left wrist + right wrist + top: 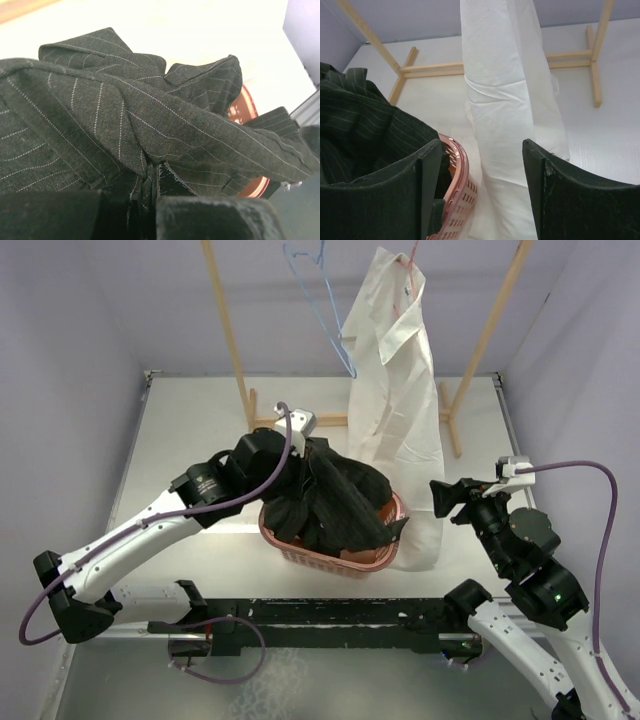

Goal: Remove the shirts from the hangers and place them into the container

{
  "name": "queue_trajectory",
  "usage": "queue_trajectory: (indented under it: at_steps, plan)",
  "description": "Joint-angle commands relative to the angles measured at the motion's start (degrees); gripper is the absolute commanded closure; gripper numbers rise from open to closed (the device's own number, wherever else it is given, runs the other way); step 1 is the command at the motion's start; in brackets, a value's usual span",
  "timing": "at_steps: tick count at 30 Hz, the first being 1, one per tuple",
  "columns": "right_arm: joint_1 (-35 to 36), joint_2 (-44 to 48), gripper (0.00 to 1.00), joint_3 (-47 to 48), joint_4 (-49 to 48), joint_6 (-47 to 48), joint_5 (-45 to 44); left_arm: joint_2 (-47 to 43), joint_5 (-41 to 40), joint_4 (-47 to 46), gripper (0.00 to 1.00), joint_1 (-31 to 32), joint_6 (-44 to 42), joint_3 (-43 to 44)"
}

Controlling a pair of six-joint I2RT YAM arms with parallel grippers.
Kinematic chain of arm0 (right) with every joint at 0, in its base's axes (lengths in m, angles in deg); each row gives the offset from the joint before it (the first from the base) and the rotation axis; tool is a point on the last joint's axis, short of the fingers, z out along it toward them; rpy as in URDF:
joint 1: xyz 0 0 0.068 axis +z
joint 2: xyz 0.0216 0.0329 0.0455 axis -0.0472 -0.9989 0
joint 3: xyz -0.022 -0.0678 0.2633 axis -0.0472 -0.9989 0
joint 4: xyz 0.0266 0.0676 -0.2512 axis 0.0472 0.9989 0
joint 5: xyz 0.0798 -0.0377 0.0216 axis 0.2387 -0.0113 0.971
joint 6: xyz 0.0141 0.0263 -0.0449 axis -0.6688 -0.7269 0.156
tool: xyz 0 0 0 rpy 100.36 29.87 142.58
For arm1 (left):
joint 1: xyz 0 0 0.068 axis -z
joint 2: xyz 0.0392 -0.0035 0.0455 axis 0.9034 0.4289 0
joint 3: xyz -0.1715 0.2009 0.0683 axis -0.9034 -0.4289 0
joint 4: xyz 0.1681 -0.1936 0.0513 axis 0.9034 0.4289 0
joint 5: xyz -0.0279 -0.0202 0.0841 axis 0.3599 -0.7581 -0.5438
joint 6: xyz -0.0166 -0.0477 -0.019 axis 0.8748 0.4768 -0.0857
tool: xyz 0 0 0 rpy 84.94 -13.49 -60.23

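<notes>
the left pincer (151,182) is clamped on the black shirt (335,500), heaped in the basket (330,558). the right pincer (479,148) stands apart beside the hanging white shirt (395,390). if the left lifts without letting go, the black shirt may come out again.

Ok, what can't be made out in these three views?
- Basket interior: top view, covered by the black shirt.
- Left claw fingertips: left wrist view, buried in that shirt's folds.
- Pink hanger: top view, mostly inside the white shirt; hook cut off by the top edge.
- Top rail of the rack: beyond the upper edge in every view.
</notes>
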Motion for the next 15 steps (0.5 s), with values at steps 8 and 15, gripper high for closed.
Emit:
queue_trajectory:
  at_steps: [8, 15]
  plan:
    - [-0.02, 0.14, 0.32, 0.05, -2.02, -0.80, -1.71, 6.72, 9.12, -10.64, 1.00, 6.91, -6.25, -8.36]
    - [-0.04, 0.70, 0.32, -0.38, -1.68, -1.06, -1.73, 12.72, 5.06, -8.93, 1.00, 7.50, -5.03, -11.01]
